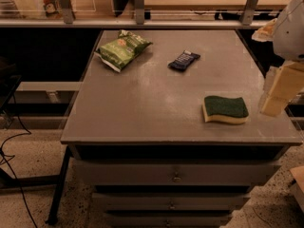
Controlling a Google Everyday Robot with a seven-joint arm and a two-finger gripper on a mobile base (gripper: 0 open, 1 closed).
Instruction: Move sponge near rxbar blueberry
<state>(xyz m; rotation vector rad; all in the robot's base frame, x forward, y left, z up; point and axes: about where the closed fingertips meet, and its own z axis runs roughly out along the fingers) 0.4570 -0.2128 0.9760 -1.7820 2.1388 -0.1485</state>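
Nearest the camera, below the front edge of the surface (137, 113), are stacked drawers (142, 172), each with a small knob at its middle. A dark cable (10, 140) lies on the speckled floor to the left.

The sponge (225, 109) lies flat near the front right corner, a little back from the front edge. Its dark green scouring side faces up and the pale yellow foam shows along its near side. Its long axis runs left to right, roughly parallel to the front edge, with the short ends pointing at the left and right edges.

Just to the right of the sponge, over the right edge, hangs the pincer (274, 102), pale and blocky, with the white arm (290, 27) rising above it. It is apart from the sponge and holds nothing that can be seen. Whether it is open or closed cannot be told.

Farther back, right of the middle and toward the far edge, lies the dark blue bar (184, 60). It is flat, with its long axis on a diagonal from near left to far right, and it is well apart from the sponge.

Near the far left corner lies a crinkled light green snack bag (124, 49), its long axis also slanting from near left to far right. Beyond the far edge runs a wooden shelf (199, 3) on metal posts.
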